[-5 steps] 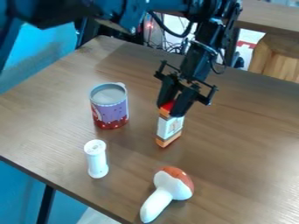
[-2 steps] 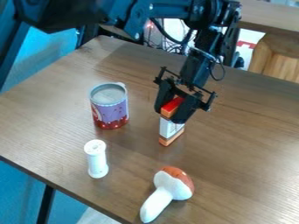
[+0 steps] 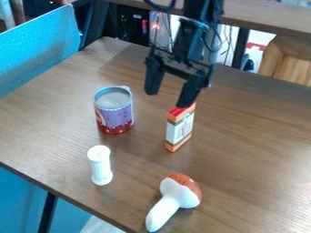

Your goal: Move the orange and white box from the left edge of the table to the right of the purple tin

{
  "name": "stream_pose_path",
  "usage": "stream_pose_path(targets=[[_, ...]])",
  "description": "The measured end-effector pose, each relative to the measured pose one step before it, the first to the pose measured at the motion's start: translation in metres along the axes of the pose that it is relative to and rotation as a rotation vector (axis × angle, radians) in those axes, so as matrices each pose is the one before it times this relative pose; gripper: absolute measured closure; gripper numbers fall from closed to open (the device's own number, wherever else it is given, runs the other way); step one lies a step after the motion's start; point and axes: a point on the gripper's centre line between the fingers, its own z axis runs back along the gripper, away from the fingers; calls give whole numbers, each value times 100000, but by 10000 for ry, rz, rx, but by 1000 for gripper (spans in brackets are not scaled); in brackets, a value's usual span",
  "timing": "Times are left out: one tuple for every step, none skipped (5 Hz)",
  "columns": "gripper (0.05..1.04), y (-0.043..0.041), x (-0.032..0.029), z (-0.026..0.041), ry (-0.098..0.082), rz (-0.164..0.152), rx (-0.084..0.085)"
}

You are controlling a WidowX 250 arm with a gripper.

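The black gripper (image 3: pixel 168 99) is hanging over the table (image 3: pixel 243 141), just above and behind the box (image 3: pixel 179 131). Its jaws are standing wide apart, and they are holding nothing. One finger's tip is coming very near the red top of the box — whether it is touching, one cannot tell.

The box is standing up on the brown table, near the middle of the view. It is showing orange ends and a white side. To the left of it in the view, a cup (image 3: pixel 115 113) is standing upright, wearing purple on its side and red at the bottom. A white tube (image 3: pixel 100 166) is standing nearer the front, below the cup in the view. A toy mushroom (image 3: pixel 173 200) is lying on its side near the front edge — its red-brown cap is pointing toward the box, and its white stem is pointing away.
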Motion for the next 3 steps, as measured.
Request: stream_pose_path(targets=[[83, 1584, -1878, -776, 190, 685, -67], [83, 2796, -2655, -1313, -208, 247, 1090], [83, 2630, -1821, -408, -1027, -502, -65]])
